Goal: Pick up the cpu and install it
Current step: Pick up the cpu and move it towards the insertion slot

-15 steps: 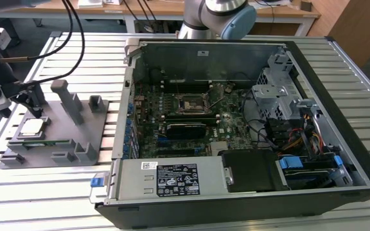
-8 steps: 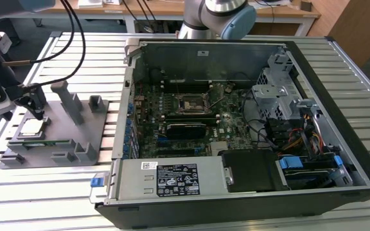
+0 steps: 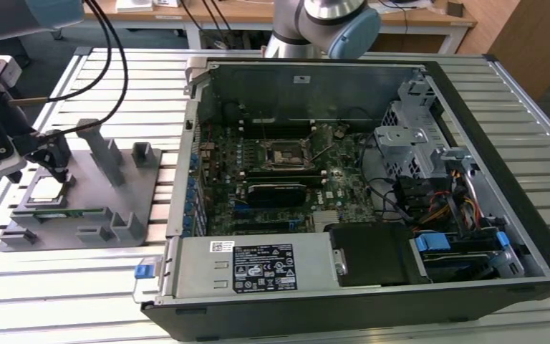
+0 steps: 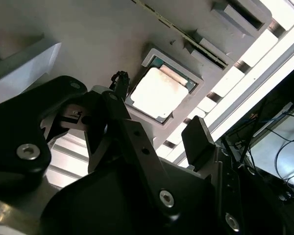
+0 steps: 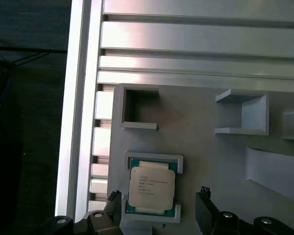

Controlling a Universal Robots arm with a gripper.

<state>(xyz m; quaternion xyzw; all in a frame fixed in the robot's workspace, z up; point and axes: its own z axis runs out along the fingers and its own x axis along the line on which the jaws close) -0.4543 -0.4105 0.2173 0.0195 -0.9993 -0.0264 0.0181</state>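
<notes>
Picking: not yet done; the cpu (image 5: 152, 188) is seated in its pocket on the grey holder (image 5: 186, 127), just outside the computer case (image 3: 371, 179).
Installing: left to do; the socket (image 3: 285, 154) inside the case is judged unfilled.
Gripper (image 5: 159, 196): lowered over the cpu, fingers spread to either side, nothing pinched.
Arm: hung above the holder, outside the case.

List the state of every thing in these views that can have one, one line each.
cpu, lying flat in its recess on the grey holder, not gripped.
gripper, open, one finger on each side of the cpu.
computer case, lying on its side, side panel off, inside exposed.
cpu socket, on the motherboard, no silver chip seated in it.
memory stick, lying along the grey holder's edge.
</notes>
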